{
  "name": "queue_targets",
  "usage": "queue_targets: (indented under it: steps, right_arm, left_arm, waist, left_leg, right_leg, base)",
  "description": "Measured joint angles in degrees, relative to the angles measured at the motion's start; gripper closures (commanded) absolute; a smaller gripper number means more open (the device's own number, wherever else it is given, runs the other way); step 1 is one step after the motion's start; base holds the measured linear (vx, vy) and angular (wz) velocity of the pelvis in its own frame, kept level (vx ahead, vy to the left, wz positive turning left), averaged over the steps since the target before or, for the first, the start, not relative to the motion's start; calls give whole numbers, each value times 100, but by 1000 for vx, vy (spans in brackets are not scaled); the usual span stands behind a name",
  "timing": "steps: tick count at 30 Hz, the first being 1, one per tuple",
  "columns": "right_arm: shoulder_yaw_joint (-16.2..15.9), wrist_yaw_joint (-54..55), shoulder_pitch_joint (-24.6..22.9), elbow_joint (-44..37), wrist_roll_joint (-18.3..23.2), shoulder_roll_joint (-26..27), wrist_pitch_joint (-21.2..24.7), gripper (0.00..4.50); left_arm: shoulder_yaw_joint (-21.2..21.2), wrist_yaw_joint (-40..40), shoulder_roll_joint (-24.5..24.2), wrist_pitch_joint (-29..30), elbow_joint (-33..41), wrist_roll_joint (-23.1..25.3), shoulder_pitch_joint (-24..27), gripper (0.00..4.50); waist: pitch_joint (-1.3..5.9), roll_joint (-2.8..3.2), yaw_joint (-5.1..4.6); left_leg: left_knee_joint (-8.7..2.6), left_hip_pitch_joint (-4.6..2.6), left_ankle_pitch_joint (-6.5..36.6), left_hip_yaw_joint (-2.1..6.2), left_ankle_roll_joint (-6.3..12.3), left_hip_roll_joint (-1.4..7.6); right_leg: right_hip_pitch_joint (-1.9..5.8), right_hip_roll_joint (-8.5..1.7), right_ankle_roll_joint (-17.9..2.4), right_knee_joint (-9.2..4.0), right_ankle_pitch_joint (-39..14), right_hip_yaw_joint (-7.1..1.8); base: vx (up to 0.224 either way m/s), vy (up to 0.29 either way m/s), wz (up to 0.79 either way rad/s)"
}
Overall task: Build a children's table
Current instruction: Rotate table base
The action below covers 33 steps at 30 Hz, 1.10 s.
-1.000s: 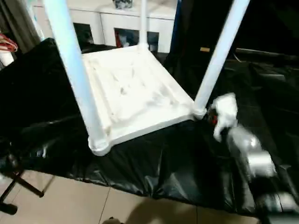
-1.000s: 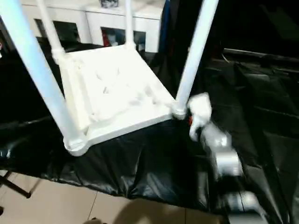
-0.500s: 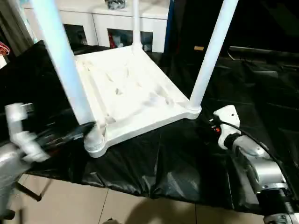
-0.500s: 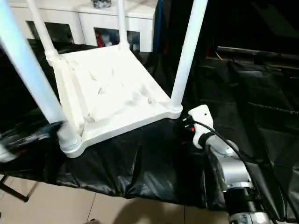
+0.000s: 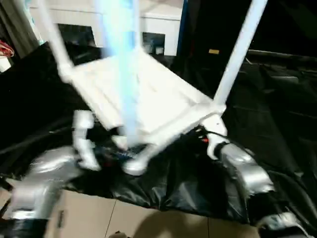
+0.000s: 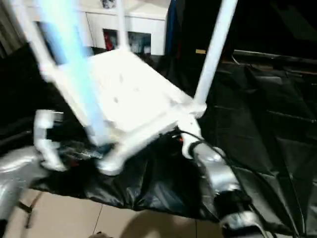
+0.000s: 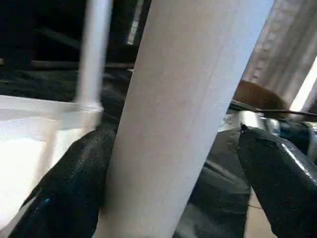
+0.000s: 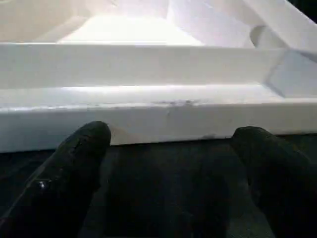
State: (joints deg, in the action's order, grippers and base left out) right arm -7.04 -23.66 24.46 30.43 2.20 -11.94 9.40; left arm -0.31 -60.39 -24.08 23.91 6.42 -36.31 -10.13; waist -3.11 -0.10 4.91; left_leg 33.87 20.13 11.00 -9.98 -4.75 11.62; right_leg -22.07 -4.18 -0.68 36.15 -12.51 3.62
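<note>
The white children's table lies upside down and tilted on black sheeting, its ribbed underside (image 5: 163, 99) facing up with legs standing in the corner sockets. The near-left leg (image 5: 121, 74) is blurred; the near-right leg (image 5: 237, 54) rises at the right. My left gripper (image 7: 172, 134) is open around the near-left leg (image 7: 183, 99) low down; one finger (image 7: 64, 188) touches it, the other stands apart. My right gripper (image 8: 173, 131) is open just short of the top's rim (image 8: 148, 119), at the near-right corner (image 5: 210, 111).
Black plastic sheeting (image 5: 188, 183) covers the work surface and hangs over its front edge above a tiled floor (image 5: 99, 218). A white cabinet with glass doors (image 5: 158, 25) stands behind the table. Red hangers (image 5: 5, 49) show at the far left.
My left arm has come in and put its fingers around the near-left leg. The right gripper has closed in on the near-right corner. The table has tilted and swung.
</note>
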Motion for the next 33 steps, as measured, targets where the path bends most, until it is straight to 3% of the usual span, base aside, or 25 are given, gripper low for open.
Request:
queue_targets:
  steps: [4,12,16,19,23,27,30,33]
  right_arm:
    - [92,107,116,261,-48,70,-125,0]
    - [116,137,166,425,-64,103,-277,0]
    - [179,315,230,681,-107,126,-458,0]
    - [188,388,252,723,-188,178,-530,0]
    - [222,425,252,750,-186,131,-591,0]
    - [281,417,199,741,-172,-39,-671,0]
    - [529,363,-78,466,-55,-282,-706,0]
    - [717,277,-347,67,44,-456,-685,0]
  left_arm:
    - [-445,68,500,-13,-250,183,-563,6]
    - [-1005,110,1286,-300,-1091,701,-1319,6]
    - [-1194,505,1823,-940,-1876,1184,-1736,6]
    - [-1272,841,1974,-1311,-2230,1456,-1920,6]
    - [-1306,1209,2036,-1704,-2621,1799,-2010,6]
    - [-1223,1474,2018,-1833,-2696,1971,-1984,6]
    - [-1060,1269,1860,-1893,-2445,1849,-1695,6]
    - [-1047,795,1524,-1674,-2009,1559,-1274,6]
  waist:
    - [1,-6,4]
    - [1,-3,-92]
    - [2,-1,-88]
    - [4,5,-139]
    - [3,17,-145]
    - [1,25,-86]
    - [1,34,6]
    - [0,44,15]
  left_leg:
    - [2,-1,-4,0,-4,0]
    - [-1,10,-2,-2,-3,1]
    - [6,8,-4,0,-3,1]
    - [4,23,-5,0,-3,2]
    - [4,25,-5,0,-3,3]
    - [7,21,-4,1,-1,2]
    - [7,15,0,1,4,2]
    - [4,17,0,1,4,3]
  right_leg:
    - [0,0,-2,1,3,1]
    - [-5,2,-1,-1,5,0]
    - [-3,1,-3,-1,8,1]
    - [-1,2,-4,0,12,2]
    - [-1,2,-4,0,12,2]
    - [-2,0,-4,-3,12,5]
    - [-5,-1,-4,-7,11,5]
    - [-11,0,-5,-6,11,6]
  base:
    - [0,0,0]
    - [0,0,0]
    - [0,0,0]
    - [0,0,0]
    - [0,0,0]
    - [0,0,0]
    - [0,0,0]
    - [0,0,0]
